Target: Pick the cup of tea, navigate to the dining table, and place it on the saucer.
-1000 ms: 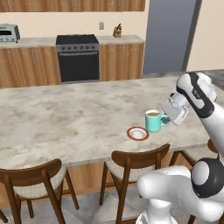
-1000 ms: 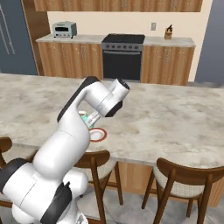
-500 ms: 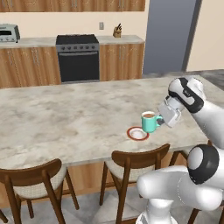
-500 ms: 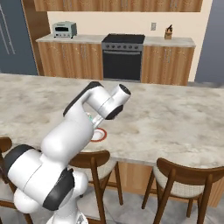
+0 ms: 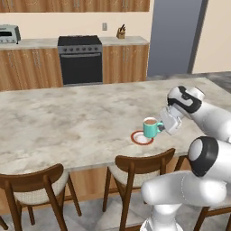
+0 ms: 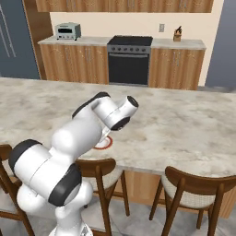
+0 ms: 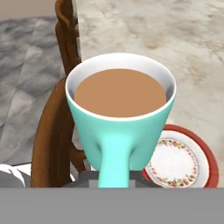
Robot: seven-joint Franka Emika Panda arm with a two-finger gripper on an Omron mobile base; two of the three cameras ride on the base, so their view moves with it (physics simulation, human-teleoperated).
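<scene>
Cup (image 5: 151,127) of brown tea hangs upright in the gripper (image 5: 164,124), which is clamped on its handle, just above the table (image 5: 67,122). Beside and below it sits the red-rimmed saucer (image 5: 141,138), partly overlapped by the cup from the hand view.

Two rear views, close hand view

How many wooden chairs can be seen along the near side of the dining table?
3, counted in the left base view: one chair at the lower left, one below the saucer, one partly hidden behind the robot at the right edge. More may be hidden.
</scene>
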